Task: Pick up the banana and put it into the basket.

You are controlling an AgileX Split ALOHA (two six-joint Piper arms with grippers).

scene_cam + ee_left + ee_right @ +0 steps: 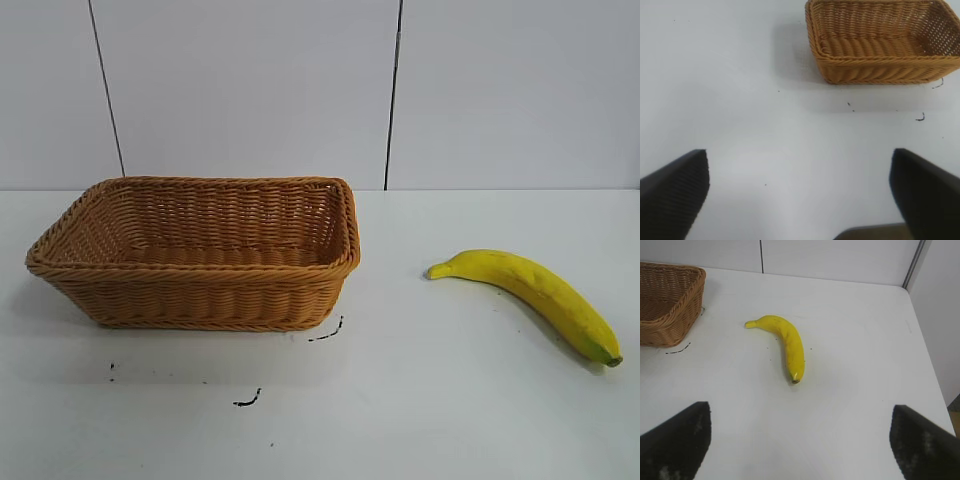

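Note:
The yellow banana [535, 293] lies flat on the white table at the right, its greenish tip toward the front right; it also shows in the right wrist view [785, 342]. The tan woven basket [200, 255] stands empty at the left and shows in the left wrist view [880, 42] and partly in the right wrist view [667, 302]. My right gripper [800, 435] is open and empty, hovering short of the banana. My left gripper [800, 190] is open and empty over bare table, apart from the basket. Neither arm shows in the exterior view.
Small black marks [248, 400] dot the white table [400, 400] in front of the basket. A panelled wall [250, 90] stands behind. The table's right edge [925, 340] is well away from the banana.

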